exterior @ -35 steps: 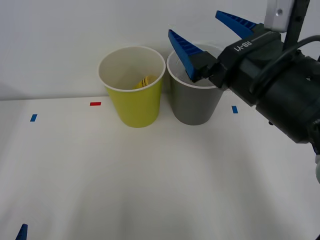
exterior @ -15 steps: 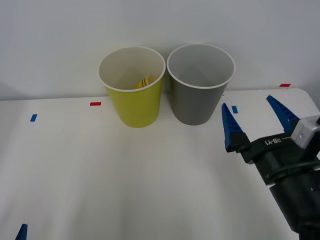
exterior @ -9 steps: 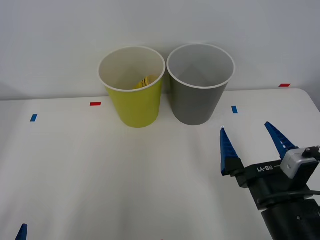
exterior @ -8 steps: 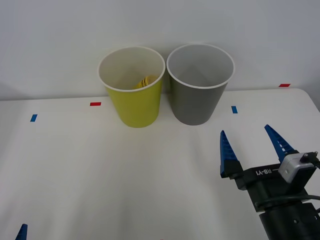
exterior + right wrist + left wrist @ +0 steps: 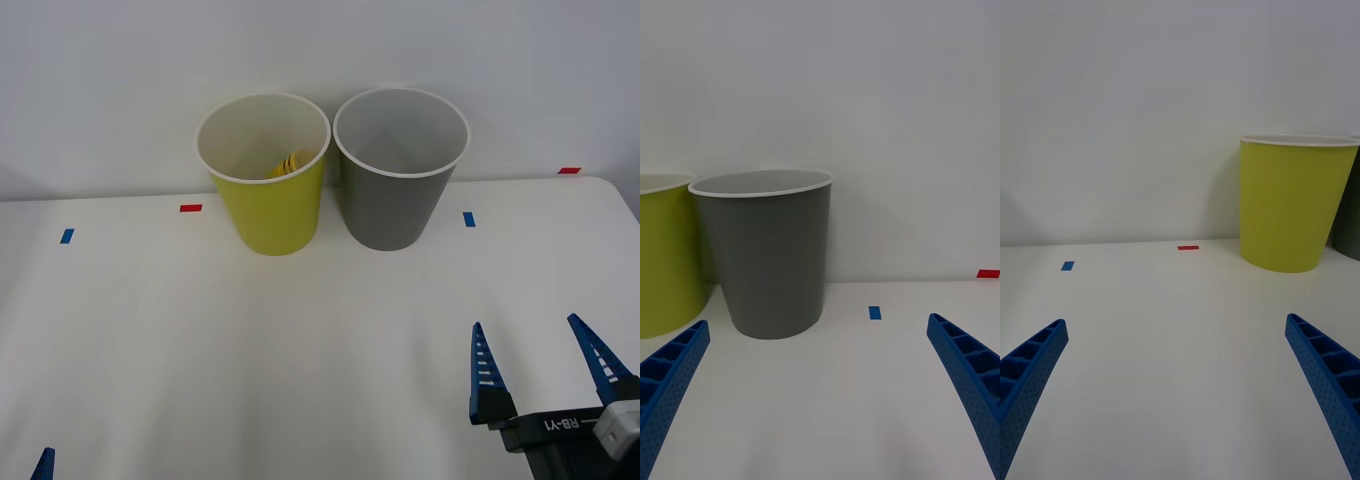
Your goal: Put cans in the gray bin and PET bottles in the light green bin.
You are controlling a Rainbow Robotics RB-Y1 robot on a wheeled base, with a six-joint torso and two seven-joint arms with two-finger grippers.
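At the far side of the white table [image 5: 250,350], against the pale wall, the light green bin [image 5: 266,190] and the gray bin [image 5: 398,180] are seen upright and side by side, green on the left, gray on the right, their white rims just beside one another. Inside the light green bin, low against its right inner wall, a small patch of the PET bottle [image 5: 292,163] is made out by its yellow label with black print; the rest of it is hidden by the bin's wall. The pale inside of the gray bin is seen only in part. Near the right front edge of the table the right gripper [image 5: 545,375] is held raised, its blue ribbed fingers spread wide apart with nothing between them, pointed toward the bins and well apart from them. The left gripper [image 5: 1180,390] is held at the near left, likewise spread wide and holding nothing. Small red and blue tape marks are seen along the far part of the table.
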